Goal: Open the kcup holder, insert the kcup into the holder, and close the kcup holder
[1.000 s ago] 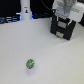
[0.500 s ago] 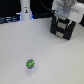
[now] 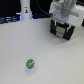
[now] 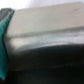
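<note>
My hand (image 3: 62,21) sits at the far side of the scene in the exterior view, toward that view's right, at the end of my white and grey arm (image 3: 64,7) and pressed close over the top of the kcup holder (image 3: 62,30). The picture is too blurred to show my fingers, so I cannot tell whether the hand is released, clenched or grasping anything. The kcup holder is a black boxy block standing on the white tabletop (image 3: 30,45), with pale rectangular marks on the face turned toward the camera; I cannot tell whether it is open or closed. The kcup (image 3: 30,64) rests on the tabletop in the near part of the view, toward the exterior view's left, well apart from the holder and from my hand; it is a tiny round cup with a bright green top and a whitish body. A white bottle-like object (image 3: 25,10) with a dark mark stands at the far edge, toward the exterior view's left. In the wrist view everything is very close and out of focus: a broad grey surface (image 4: 47,25) with a soft sheen fills most of the picture, a dark band (image 4: 55,62) lies beside it, and a teal strip (image 4: 5,35) runs along one edge. I cannot tell what these shapes belong to, and my fingers cannot be made out here either.
</note>
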Robot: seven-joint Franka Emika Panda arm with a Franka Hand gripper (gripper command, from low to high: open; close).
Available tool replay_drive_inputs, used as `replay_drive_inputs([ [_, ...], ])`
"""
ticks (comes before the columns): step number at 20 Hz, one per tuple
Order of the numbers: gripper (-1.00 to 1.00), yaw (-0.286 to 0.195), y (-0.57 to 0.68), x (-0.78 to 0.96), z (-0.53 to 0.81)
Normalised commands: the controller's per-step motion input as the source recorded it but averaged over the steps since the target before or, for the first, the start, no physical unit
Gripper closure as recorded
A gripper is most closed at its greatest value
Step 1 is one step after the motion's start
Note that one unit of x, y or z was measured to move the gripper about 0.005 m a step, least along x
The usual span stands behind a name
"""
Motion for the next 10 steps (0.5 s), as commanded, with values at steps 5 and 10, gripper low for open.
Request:
replay_drive_inputs([
  [5,1.00,-0.063,-0.36,0.94,0.18],
  [10,1.00,-0.068,-0.36,0.85,0.16],
])
